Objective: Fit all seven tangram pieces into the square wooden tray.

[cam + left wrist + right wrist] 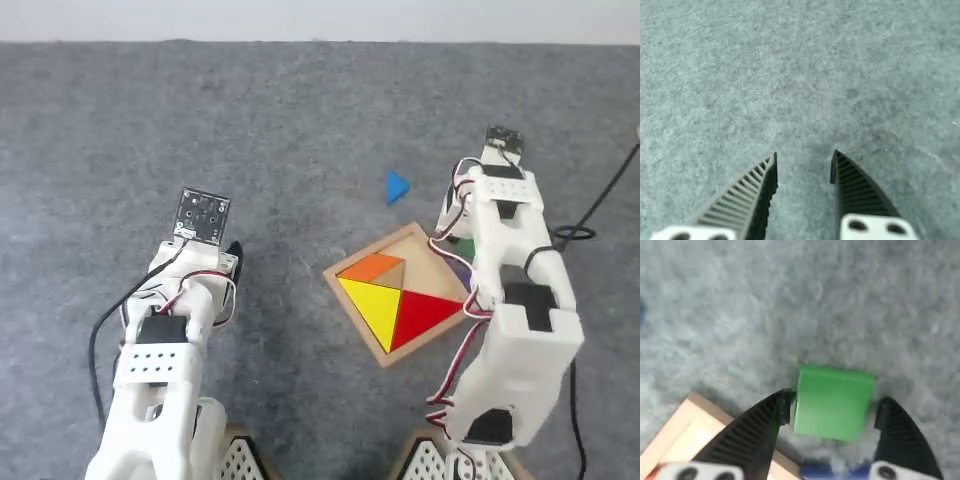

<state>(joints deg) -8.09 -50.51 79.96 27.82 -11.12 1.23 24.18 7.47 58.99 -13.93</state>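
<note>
Right fingers (760, 425) straddling green square (832, 402) beside tray (667, 437), spread; looking light, rigid, thin, grip opposite flat edges; left fingers (757, 192) hanging spread

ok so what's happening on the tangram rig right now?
The right hand straddles the green square, fingers open, on the carpet just outside the wooden tray. The tray already holds the orange piece, the yellow piece and the red piece. A blue triangle lies loose on the carpet beyond the tray. The left hand hangs open over bare carpet.
</note>
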